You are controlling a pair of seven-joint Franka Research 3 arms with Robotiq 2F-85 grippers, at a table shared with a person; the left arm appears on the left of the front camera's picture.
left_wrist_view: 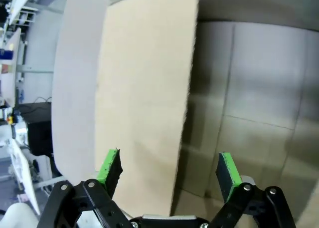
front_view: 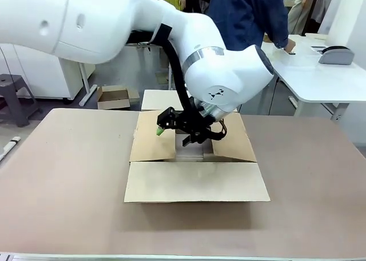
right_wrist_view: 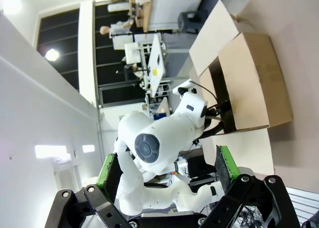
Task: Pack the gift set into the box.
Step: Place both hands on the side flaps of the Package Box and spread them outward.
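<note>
The box (front_view: 197,181) lies in the middle of the brown table (front_view: 63,175), its four flaps open and the widest one toward the robot. The left arm (front_view: 114,21) reaches across from the left and bends down over the opening. Its bulky wrist and black cable hide most of the inside from the front camera. The left gripper (left_wrist_view: 168,169) hangs just over the box with its jaws wide apart and nothing between them. Seen from its wrist, one green pad (left_wrist_view: 109,165) is over a side flap (left_wrist_view: 144,103) and the other over the shaded inside, with the flap's edge running up between them. The right gripper (right_wrist_view: 167,168) is also spread and empty, well apart from the box. Its camera looks from a distance at the left arm and the box, both turned sideways. Beyond the table a person (front_view: 246,15) in dark blue rests a hand (front_view: 290,44) on a white desk (front_view: 320,81) carrying a grey device (front_view: 337,55). A small cardboard carton (front_view: 112,96) sits on the floor, and a grey stool (front_view: 14,95) stands at far left.
</note>
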